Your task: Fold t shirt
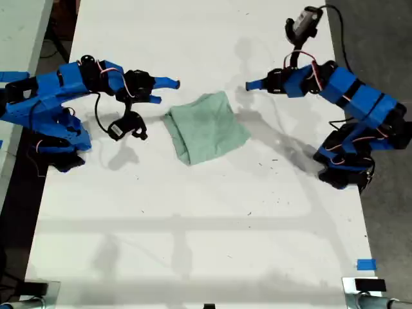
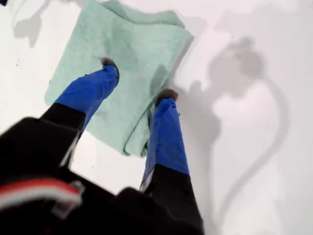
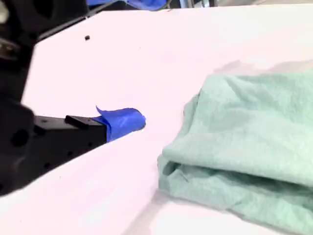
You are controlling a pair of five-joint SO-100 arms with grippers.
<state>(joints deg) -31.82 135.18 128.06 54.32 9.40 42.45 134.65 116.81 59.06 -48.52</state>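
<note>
Now, shirt: the pale mint-green soft folded t shirt [image 1: 206, 127] [image 2: 132, 44] [image 3: 244, 137] lies mid-way on the white flat table [image 1: 193, 219].
First claw: my first gripper [image 1: 166, 91] [image 2: 138, 81] is spread wide, just beside the shirt.
Second claw: my second gripper [image 1: 252, 85] [image 3: 124, 120] is near the shirt, not touching; it is open, but how far, or whether it is closing, I cannot tell.

The t shirt [image 1: 206, 127] is pale green and soft, folded into a small wrinkly square, lying flat.

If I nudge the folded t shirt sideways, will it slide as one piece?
Probably not. The t shirt looks soft and wrinkled, so it would likely bunch. Its stacked layers sit loose and may shear apart. The table looks smooth, so some sliding is likely.
</note>
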